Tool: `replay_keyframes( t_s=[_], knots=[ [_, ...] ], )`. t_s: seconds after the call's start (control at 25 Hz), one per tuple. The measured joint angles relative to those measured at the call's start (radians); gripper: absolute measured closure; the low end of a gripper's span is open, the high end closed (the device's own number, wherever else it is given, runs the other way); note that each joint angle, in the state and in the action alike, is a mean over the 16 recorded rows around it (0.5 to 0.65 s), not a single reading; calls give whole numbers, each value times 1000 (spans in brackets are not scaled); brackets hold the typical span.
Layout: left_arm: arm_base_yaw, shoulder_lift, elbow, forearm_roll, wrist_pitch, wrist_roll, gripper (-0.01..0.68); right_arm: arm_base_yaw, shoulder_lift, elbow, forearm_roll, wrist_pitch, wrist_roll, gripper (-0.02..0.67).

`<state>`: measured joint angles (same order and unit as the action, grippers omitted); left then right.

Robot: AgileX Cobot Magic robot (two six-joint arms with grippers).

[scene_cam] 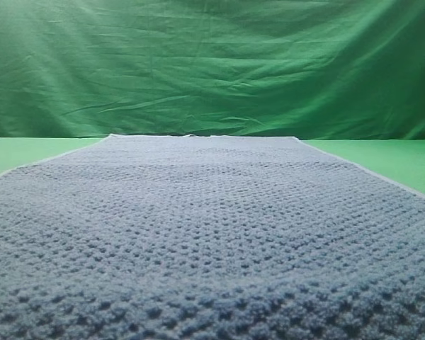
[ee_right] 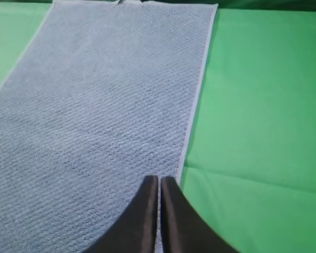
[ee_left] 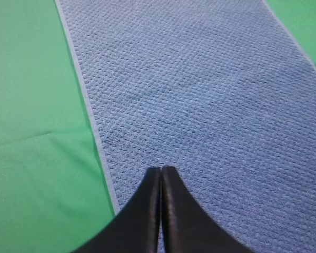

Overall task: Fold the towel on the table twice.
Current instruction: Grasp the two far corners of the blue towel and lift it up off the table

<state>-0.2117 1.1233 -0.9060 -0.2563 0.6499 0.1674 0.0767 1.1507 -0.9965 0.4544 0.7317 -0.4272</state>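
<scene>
The table (ee_left: 31, 105) carries the towel (scene_cam: 198, 227), which lies flat and fully spread, long axis running away from the robot toward the backdrop (scene_cam: 212, 64). No fold is made yet.

Hazards, by judgement:

1. Towel: it is large and limp. Lifting only one side would likely drag or skew the sheet, so the fold lands off-square.
2. Hems: each gripper hovers near a long edge. A descent too far inboard would pinch a ridge of cloth, not the hem; too far outboard, it would meet bare table.
3. Left gripper (ee_left: 161, 169): clenched, grasping nothing, above the towel just inside its left hem. It must open before any grasp.
4. Right gripper (ee_right: 159, 179): likewise clenched and empty, just inside the right hem.
</scene>
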Motion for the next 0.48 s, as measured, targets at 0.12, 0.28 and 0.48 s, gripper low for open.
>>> replay_keyframes(
  t_s=[0.12, 0.28, 0.48],
  knots=[
    [1, 123, -69, 28, 30, -22, 673, 2, 83, -39, -32, 35, 36, 649],
    [20, 278, -149, 51, 58, -40, 673, 20, 206, -109, -95, 80, 93, 649],
    [55, 443, -223, 53, 56, -44, 673, 64, 374, -213, -187, 121, 173, 649]
  ],
)
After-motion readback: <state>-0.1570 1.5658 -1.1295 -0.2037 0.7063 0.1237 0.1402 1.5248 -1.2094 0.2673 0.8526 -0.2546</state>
